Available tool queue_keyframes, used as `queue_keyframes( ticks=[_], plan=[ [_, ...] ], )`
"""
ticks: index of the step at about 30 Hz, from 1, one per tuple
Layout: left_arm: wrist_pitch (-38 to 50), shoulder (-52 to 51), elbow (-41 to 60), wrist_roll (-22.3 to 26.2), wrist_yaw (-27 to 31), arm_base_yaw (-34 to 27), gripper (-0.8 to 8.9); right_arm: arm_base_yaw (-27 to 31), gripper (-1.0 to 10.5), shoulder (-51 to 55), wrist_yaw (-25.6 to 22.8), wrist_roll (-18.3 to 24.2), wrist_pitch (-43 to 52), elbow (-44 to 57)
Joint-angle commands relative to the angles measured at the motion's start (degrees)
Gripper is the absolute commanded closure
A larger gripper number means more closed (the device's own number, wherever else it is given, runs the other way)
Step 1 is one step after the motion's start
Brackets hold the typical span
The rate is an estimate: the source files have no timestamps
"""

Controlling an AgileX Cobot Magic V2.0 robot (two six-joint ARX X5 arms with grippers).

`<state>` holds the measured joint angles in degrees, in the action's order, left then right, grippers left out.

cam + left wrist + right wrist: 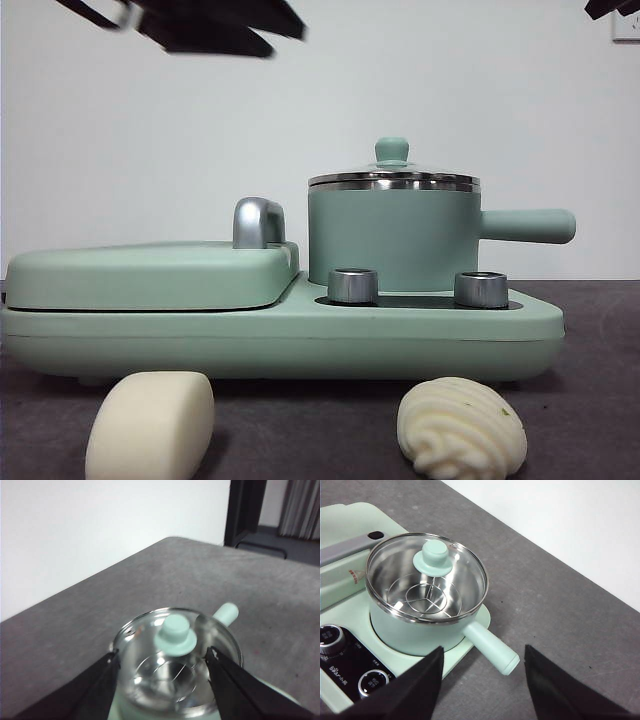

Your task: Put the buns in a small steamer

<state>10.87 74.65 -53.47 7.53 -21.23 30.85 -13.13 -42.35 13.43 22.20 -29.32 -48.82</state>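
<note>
Left claw (162, 657) hangs part open above the steamer (392, 240), its lid (176, 672) on; both buns (150, 425) wait on the worktop (600, 400). Best to centre on the knob (175, 634) before closing. Right claw (482, 662) waits, parted.

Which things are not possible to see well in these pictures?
- Smooth bun and swirled bun: front view's bottom edge cuts them; absent from both wrist views.
- Left pincer over the steamer lid's knob: blurred in front view.
- Right pincer: only a corner tip in front view.
</note>
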Motion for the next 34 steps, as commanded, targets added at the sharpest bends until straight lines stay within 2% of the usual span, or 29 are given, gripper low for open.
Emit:
queue_keyframes(
  ticks=[1, 6, 17, 25, 34],
  plan=[
    [4.13, 4.74, -2.29, -2.25, -0.24, 1.88, 5.34, -0.26, 6.9, -0.24, 0.00, -1.25, 0.59, -1.16],
    [7.13, 12.87, -6.86, -2.23, 0.55, 4.55, 5.33, -0.26, 6.9, -0.24, 0.00, -1.27, 0.59, -1.16],
    [6.67, 27.41, -19.82, -2.16, 0.66, 6.73, 5.33, -0.24, 6.9, -0.24, -0.02, -1.22, 0.57, -1.16],
    [3.82, 29.66, -21.05, -1.99, 3.02, 6.71, 5.33, -0.24, 6.9, -0.24, 0.00, -1.20, 0.57, -1.16],
    [0.55, 29.66, -21.05, -1.99, 3.08, 6.73, 5.34, -0.24, 6.9, -0.24, 0.00, -1.20, 0.59, -1.16]
  ],
)
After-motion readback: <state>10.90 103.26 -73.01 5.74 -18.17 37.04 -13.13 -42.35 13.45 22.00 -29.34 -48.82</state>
